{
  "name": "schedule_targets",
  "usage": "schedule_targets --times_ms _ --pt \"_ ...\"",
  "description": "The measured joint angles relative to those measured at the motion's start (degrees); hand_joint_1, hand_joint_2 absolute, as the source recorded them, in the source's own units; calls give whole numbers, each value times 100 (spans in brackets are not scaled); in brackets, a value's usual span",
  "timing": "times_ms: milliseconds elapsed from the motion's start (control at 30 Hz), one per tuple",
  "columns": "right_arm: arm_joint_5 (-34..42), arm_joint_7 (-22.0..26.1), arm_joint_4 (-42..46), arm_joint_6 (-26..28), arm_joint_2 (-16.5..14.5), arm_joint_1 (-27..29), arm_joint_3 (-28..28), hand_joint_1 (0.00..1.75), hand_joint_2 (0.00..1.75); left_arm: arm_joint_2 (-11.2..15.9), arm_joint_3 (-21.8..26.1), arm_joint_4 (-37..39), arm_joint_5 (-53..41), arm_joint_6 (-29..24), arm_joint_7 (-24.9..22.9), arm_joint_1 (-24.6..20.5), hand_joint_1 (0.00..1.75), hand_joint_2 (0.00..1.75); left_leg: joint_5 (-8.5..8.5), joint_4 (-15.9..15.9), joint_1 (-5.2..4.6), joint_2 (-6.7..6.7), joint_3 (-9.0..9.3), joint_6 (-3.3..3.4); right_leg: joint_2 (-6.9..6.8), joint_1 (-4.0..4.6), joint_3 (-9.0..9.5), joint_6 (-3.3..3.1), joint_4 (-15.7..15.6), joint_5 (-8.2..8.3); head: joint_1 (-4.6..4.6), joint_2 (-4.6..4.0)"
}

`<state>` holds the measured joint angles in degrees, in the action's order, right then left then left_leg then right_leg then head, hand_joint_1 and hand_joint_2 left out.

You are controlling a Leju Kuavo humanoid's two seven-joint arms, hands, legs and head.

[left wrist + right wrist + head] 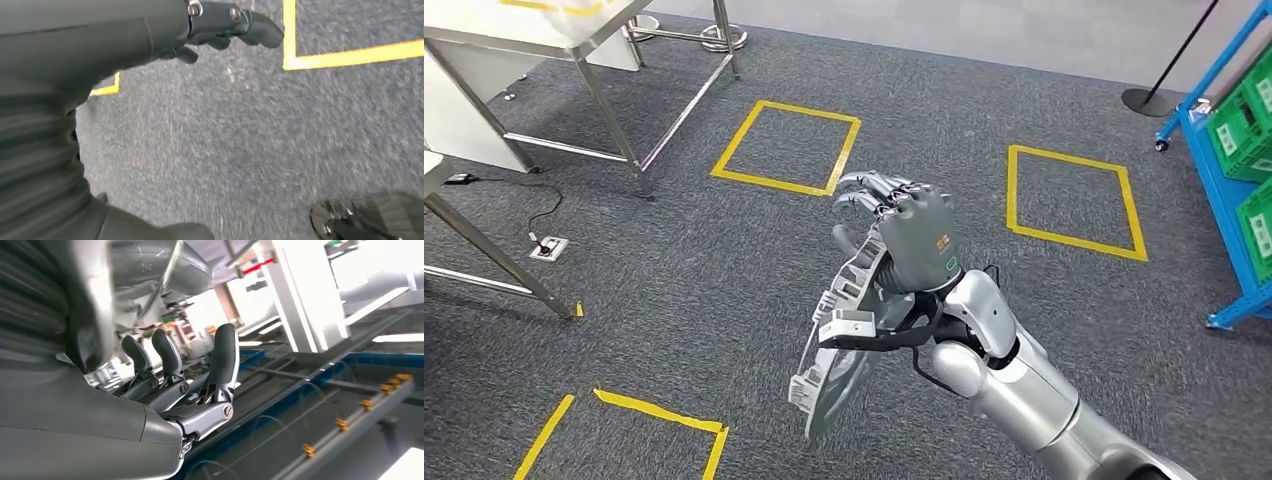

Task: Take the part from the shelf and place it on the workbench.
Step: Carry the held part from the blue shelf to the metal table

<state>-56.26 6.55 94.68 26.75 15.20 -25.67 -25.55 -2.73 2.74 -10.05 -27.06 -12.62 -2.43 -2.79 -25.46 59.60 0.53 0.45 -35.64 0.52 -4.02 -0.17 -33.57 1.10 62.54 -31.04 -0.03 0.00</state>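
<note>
Right hand (911,235) is raised at centre of the head view, fingers curled over the top edge of the part (839,335), a flat grey ribbed metal piece hanging edge-on below the palm. It is carried in the air above the grey carpet (674,280), touching nothing else. In the right wrist view the dark fingers (225,357) wrap round the shiny metal of the part (145,265) close to the camera; background there is blurred. Left hand (225,25) hangs over the carpet, fingers open with nothing between them as far as I can see; that picture is blurred. Floor has yellow tape squares: one at 10 o'clock from the right hand (787,148), one at 2 o'clock (1076,200), a partial one at 8 o'clock (624,430). Steel-legged desk (554,30) at 10 o'clock, well apart from the part. Blue shelf (1224,190) with green crates (1239,125) at 3 o'clock, at the frame's edge. A floor socket (549,247) with a black cable lies near the desk legs at 9 o'clock.
</note>
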Motion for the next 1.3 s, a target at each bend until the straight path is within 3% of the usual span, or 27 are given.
schedule_targets --times_ms 33,100,133,167,233,300,333,400,433,467,500,567,633,667,700,767,833,867,933,1000,1067,1133,1167,1200,1233,1300 --pt "-1 -4 -1 9 1 8 5 175 175 1 -5 -3 -24 16 -13 -20 0 175 8 -1 7 -68 -4 18 194 -15 -150 23 322 -170 5 0" --pt "-5 -13 -4 30 1 53 17 175 175 1 -18 -13 -54 43 -36 -66 0 175 18 2 4 -221 -14 39 358 -20 -523 37 1074 -474 9 0" --pt "-8 -16 -7 36 1 78 20 175 175 -1 -22 -17 -62 50 -46 -80 0 175 22 5 2 -306 -18 41 378 -18 -648 30 1291 -505 10 0" --pt "-9 -16 -8 40 1 95 21 175 175 -1 -24 -21 -64 56 -53 -87 0 175 26 9 0 -390 -19 38 391 -16 -669 13 1283 -418 9 0" --pt "-11 -16 -8 46 1 101 25 175 175 -1 -25 -28 -66 59 -62 -94 0 175 37 18 3 -553 -19 22 499 -15 -398 -41 642 -8 9 0" --pt "-10 -16 -8 58 1 96 33 175 175 -8 -26 -39 -68 60 -63 -109 0 175 62 21 9 -694 -43 -24 735 -6 -80 -90 -71 267 8 0" --pt "-10 -15 -7 66 1 93 37 175 175 -12 -26 -43 -70 61 -63 -118 0 175 79 17 19 -757 -64 -58 809 8 -8 -105 -250 309 9 0" --pt "-7 -11 -10 78 1 80 39 175 175 -13 -27 -45 -76 65 -63 -124 0 175 118 -10 38 -883 -105 -143 744 36 11 -139 -313 318 16 0" --pt "1 -7 -14 81 0 65 38 175 175 -10 -27 -45 -89 72 -66 -121 0 175 126 -8 44 -873 -124 -173 667 30 28 -170 -339 339 16 0" --pt "15 1 -19 85 -2 47 35 175 175 -7 -29 -44 -115 82 -74 -121 0 175 92 36 31 -755 -157 -197 595 19 48 -211 -371 362 5 0" --pt "35 8 -25 89 -3 25 33 175 175 -4 -33 -45 -154 103 -84 -129 0 175 -5 174 17 -574 -226 -216 514 5 67 -252 -403 383 -11 0" --pt "79 16 -38 91 -5 3 32 175 175 0 -62 -47 -230 143 -109 -163 0 175 -361 776 4 -196 -493 -244 350 1 72 -300 -427 395 -42 0" --pt "102 24 -57 69 -5 0 32 175 175 3 -97 -49 -242 158 -106 -190 0 175 -625 1412 22 -103 -767 -280 176 5 63 -306 -422 390 -46 0" --pt "105 30 -69 55 -6 -2 30 175 175 6 -105 -50 -221 152 -84 -193 0 175 -612 1491 29 -88 -783 -296 93 3 58 -302 -418 386 -46 0" --pt "106 36 -81 38 -11 -8 27 175 175 11 -108 -51 -195 142 -50 -192 0 175 -500 1338 34 -59 -677 -309 16 -1 57 -292 -410 380 -46 0" --pt "88 37 -95 -5 -37 -34 20 175 175 17 -108 -58 -147 106 27 -194 0 175 -204 602 24 149 -244 -310 -114 1 55 -245 -367 349 -48 0" --pt "49 14 -96 -57 -74 -80 11 175 175 9 -108 -70 -142 75 60 -209 0 175 -80 102 11 325 27 -233 -210 34 53 -181 -315 306 -38 0" --pt "26 -8 -96 -79 -91 -104 8 175 175 4 -109 -74 -151 68 49 -215 0 175 -95 59 0 330 38 -179 -257 51 56 -152 -306 296 -31 0" --pt "-7 -57 -96 -117 -129 -144 4 175 175 4 -110 -75 -179 60 -5 -214 0 175 -61 54 8 184 19 -91 -341 50 68 -96 -305 279 -15 0" --pt "-24 -82 -96 -133 -151 -164 4 175 175 11 -110 -74 -201 57 -48 -207 0 175 -29 39 29 49 11 -26 -130 9 10 -27 -139 146 -7 0" --pt "-22 -73 -107 -139 -154 -168 4 175 175 21 -110 -75 -210 61 -9 -206 0 175 -4 33 44 -94 -3 13 232 -23 -260 20 475 -189 5 0" --pt "-4 -51 -140 -159 -157 -162 -1 175 175 26 -110 -75 -187 65 86 -190 0 175 9 38 41 -258 -20 27 363 -27 -614 27 1192 -457 11 0" --pt "2 -36 -161 -174 -166 -158 -8 175 175 30 -110 -74 -170 64 126 -172 0 175 13 42 39 -343 -25 27 377 -26 -697 16 1328 -448 12 0" --pt "6 -25 -175 -190 -177 -158 -16 175 175 34 -109 -73 -154 63 146 -152 0 175 17 46 38 -424 -26 22 392 -26 -667 -3 1227 -326 12 0" --pt "8 -14 -186 -203 -191 -160 -23 175 175 38 -109 -73 -143 61 156 -135 0 175 24 48 38 -506 -26 12 435 -27 -531 -29 914 -123 12 0" --pt "11 0 -196 -217 -212 -171 -29 175 175 38 -108 -73 -128 57 164 -122 0 175 44 52 44 -661 -41 -26 703 -26 -172 -92 111 222 8 0"
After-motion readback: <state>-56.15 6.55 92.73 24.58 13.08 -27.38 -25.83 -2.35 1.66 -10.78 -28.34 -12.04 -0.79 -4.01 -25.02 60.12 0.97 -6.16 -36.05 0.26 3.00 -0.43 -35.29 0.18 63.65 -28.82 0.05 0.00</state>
